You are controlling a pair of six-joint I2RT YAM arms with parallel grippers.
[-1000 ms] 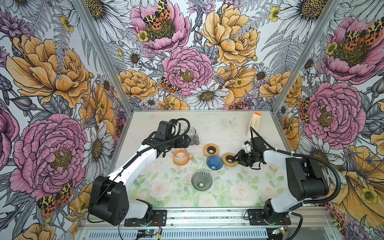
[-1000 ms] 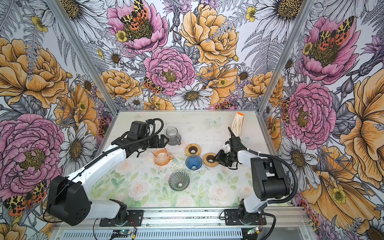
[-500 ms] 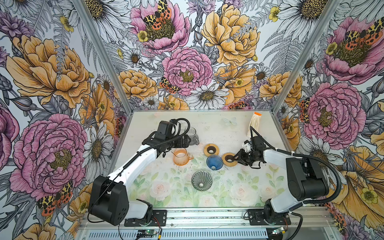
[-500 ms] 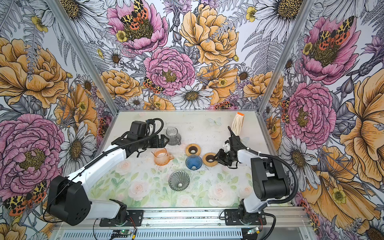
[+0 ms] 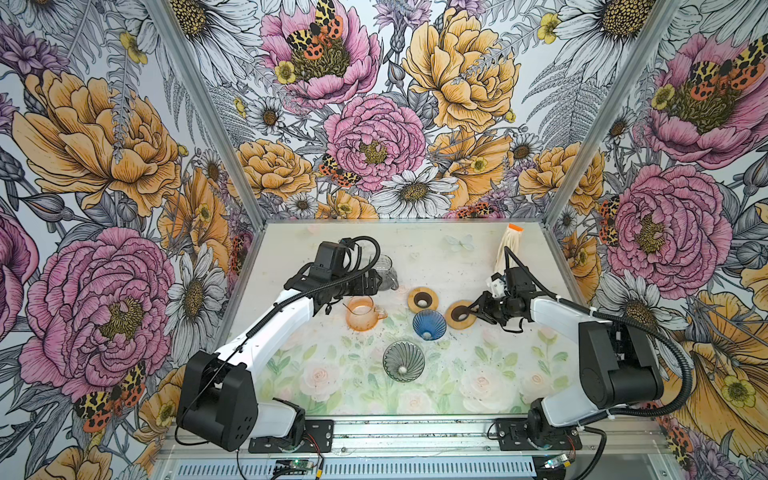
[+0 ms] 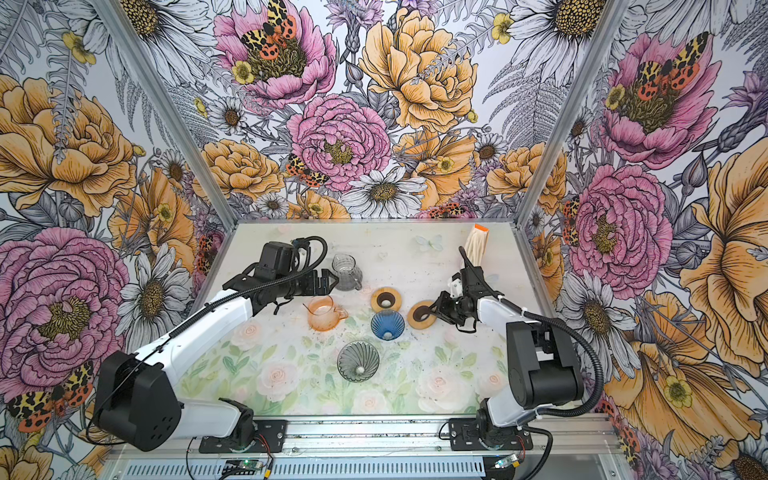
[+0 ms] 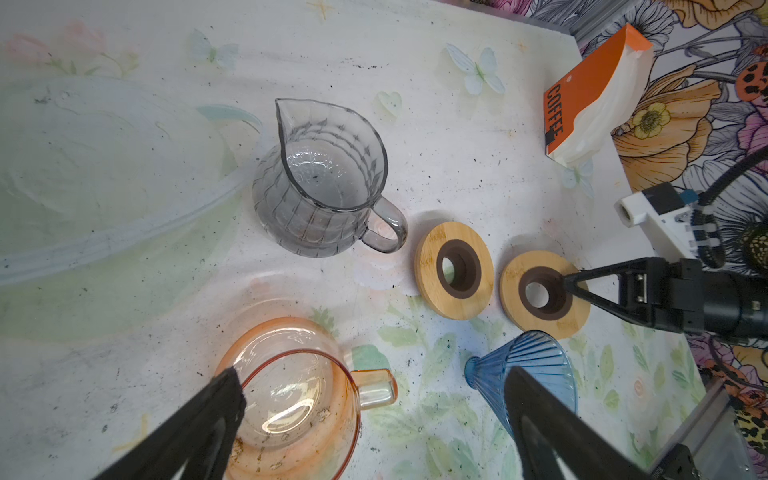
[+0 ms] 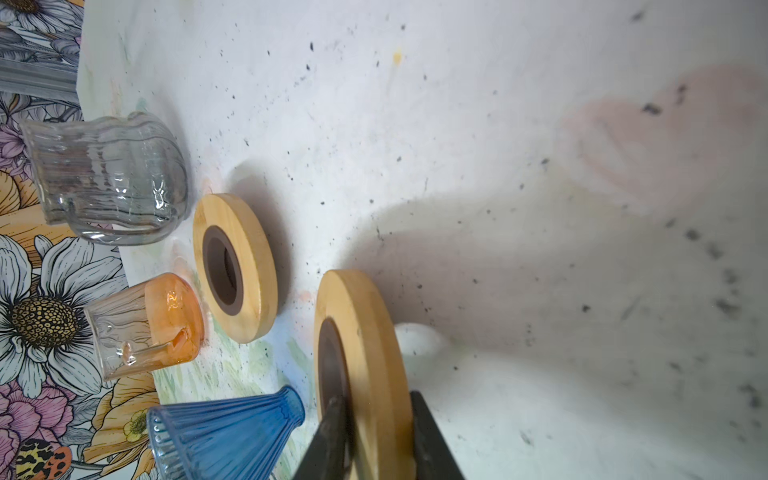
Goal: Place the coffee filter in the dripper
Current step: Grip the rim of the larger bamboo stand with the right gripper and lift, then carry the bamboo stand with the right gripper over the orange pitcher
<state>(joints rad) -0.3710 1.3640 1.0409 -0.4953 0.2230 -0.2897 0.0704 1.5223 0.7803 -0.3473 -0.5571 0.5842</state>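
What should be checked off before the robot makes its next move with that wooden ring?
1. Rim hold: the right gripper straddles the wooden ring, one finger in its hole: ok.
2. Grip firmly closed: cannot tell.
3. Spare arm: the left gripper is open and empty near the orange glass pitcher: ok.
4. Room between the ring and the blue dripper: cannot tell; they look very close.
5. Filter in a dripper: not ok; the blue one and the grey dripper are bare, and the filters sit in the coffee filter box.
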